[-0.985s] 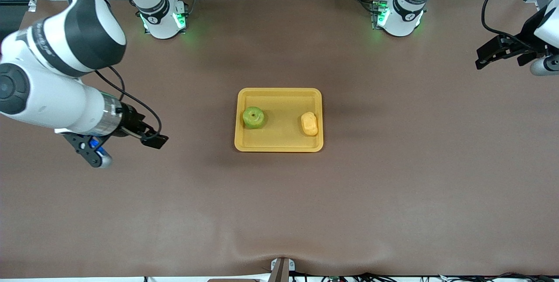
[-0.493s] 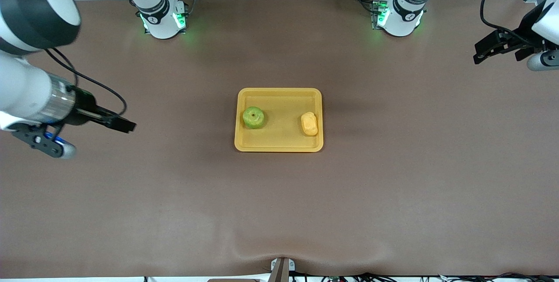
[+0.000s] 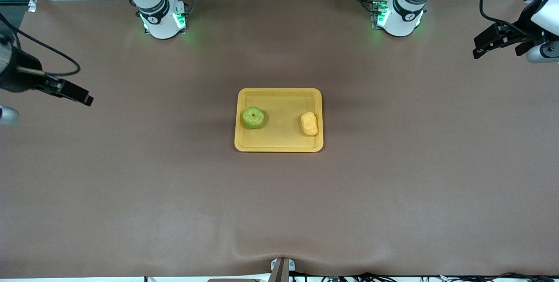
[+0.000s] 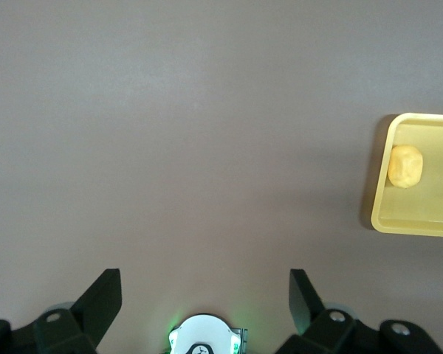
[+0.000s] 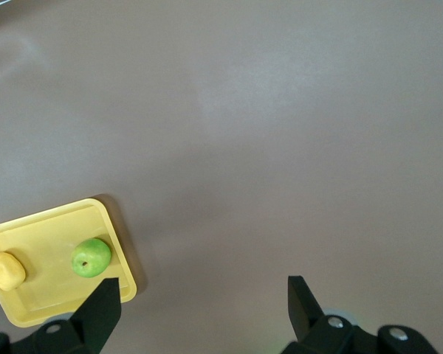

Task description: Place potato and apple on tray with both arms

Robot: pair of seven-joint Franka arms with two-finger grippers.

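Observation:
The yellow-orange tray (image 3: pixel 279 91) lies at the middle of the table. The green apple (image 3: pixel 253 117) rests in it toward the right arm's end, and the yellow-orange potato (image 3: pixel 309 123) toward the left arm's end. My right gripper (image 3: pixel 78 94) is open and empty, up over bare table at the right arm's end. My left gripper (image 3: pixel 482 47) is open and empty, up over the left arm's end. The left wrist view shows its gripper (image 4: pixel 205 295), the potato (image 4: pixel 405 166) and a tray corner (image 4: pixel 380 217). The right wrist view shows its gripper (image 5: pixel 204 302), the apple (image 5: pixel 91 257), the potato (image 5: pixel 4 271) and the tray (image 5: pixel 48 232).
The brown table mat (image 3: pixel 279 212) spreads around the tray. The two green-lit arm bases (image 3: pixel 162 20) (image 3: pixel 399 18) stand at the table's back edge. The left base also shows in the left wrist view (image 4: pixel 205 338).
My right arm has swung away from the tray toward the right arm's end of the table. My left gripper has drifted slightly. The apple and potato have not moved.

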